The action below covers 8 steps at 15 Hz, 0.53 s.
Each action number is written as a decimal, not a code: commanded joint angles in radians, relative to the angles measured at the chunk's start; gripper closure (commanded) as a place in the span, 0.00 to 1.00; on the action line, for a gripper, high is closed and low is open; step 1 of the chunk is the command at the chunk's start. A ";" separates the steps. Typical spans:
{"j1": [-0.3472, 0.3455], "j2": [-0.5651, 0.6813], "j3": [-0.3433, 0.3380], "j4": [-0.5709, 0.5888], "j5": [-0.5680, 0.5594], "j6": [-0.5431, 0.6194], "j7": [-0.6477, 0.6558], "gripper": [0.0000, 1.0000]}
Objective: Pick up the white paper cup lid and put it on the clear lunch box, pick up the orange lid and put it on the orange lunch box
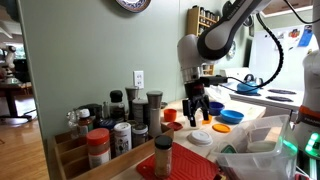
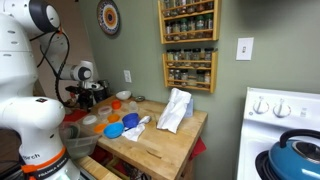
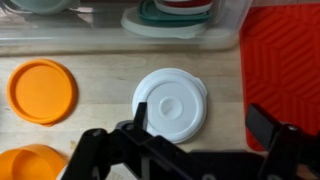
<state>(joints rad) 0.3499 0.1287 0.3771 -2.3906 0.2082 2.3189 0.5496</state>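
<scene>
In the wrist view the white paper cup lid (image 3: 170,103) lies flat on the wooden counter. My gripper (image 3: 200,130) is open and empty just above it, one finger at the lid's edge and the other well off to the side. The orange lid (image 3: 42,90) lies flat to the left of the white lid. The orange lunch box (image 3: 30,165) shows partly at the bottom left corner. A clear lunch box (image 3: 180,25) holding teal and white things runs along the top edge. In an exterior view my gripper (image 1: 197,108) hangs over the white lid (image 1: 203,137).
A red mat (image 3: 285,60) lies right of the white lid. Spice jars (image 1: 120,125) crowd a wooden rack on the counter. Blue bowls (image 1: 232,116) and a white bag (image 2: 175,110) sit further along the counter. A stove with a blue kettle (image 2: 295,155) stands beyond.
</scene>
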 commanded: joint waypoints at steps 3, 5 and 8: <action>0.036 0.047 -0.020 -0.042 -0.004 0.067 0.048 0.00; 0.037 0.053 -0.028 -0.063 -0.006 0.103 0.055 0.00; 0.031 0.089 -0.030 -0.063 0.028 0.165 0.027 0.00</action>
<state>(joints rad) 0.3686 0.1897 0.3606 -2.4392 0.2133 2.4184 0.5788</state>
